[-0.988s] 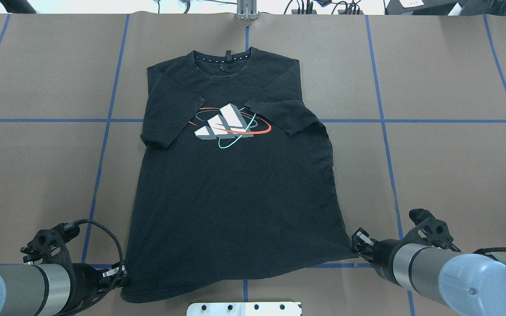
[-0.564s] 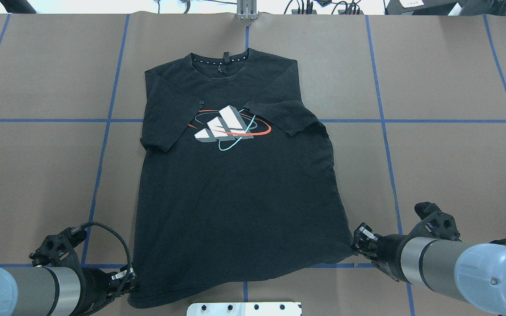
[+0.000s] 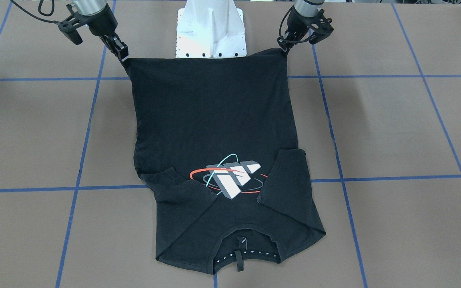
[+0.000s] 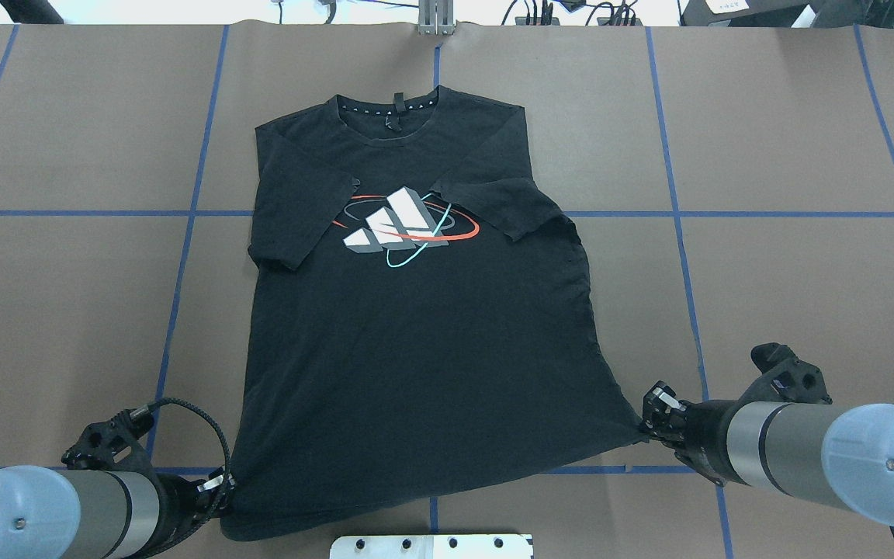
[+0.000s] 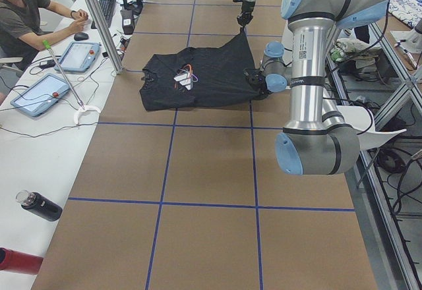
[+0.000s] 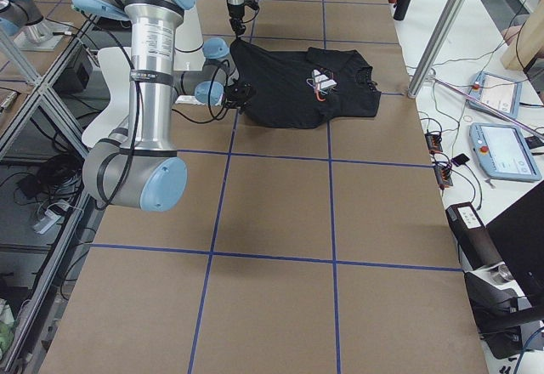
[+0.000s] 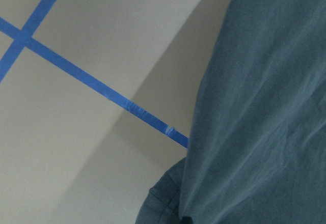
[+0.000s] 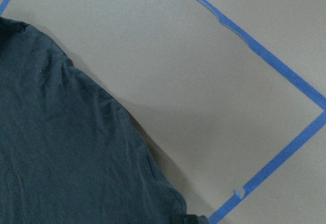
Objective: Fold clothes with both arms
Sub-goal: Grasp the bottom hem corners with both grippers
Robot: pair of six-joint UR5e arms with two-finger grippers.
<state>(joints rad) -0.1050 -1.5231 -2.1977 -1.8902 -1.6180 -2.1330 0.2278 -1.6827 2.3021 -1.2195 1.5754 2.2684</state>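
The black T-shirt [image 4: 416, 326] lies face up on the brown table, collar at the far side and both sleeves folded in over the chest graphic [image 4: 404, 225]. My left gripper [image 4: 222, 485] is shut on the near left hem corner. My right gripper [image 4: 651, 421] is shut on the near right hem corner. The hem hangs stretched between them, slightly off the table. In the front-facing view the left gripper [image 3: 284, 48] and the right gripper [image 3: 123, 55] hold the top corners of the shirt [image 3: 214, 120]. Both wrist views show only shirt fabric [image 7: 254, 107] [image 8: 66, 147] over the table.
The white pedestal base [image 4: 431, 546] sits just behind the hem. Blue tape lines [image 4: 183, 256] grid the brown table. A metal bracket [image 4: 436, 19] is at the far edge. In the left view an operator [image 5: 26, 20], tablets and bottles are along the side bench.
My right gripper has moved right, pulling the hem corner outward and taut. My left gripper has shifted slightly. The shirt body has slid a little and lies flatter.
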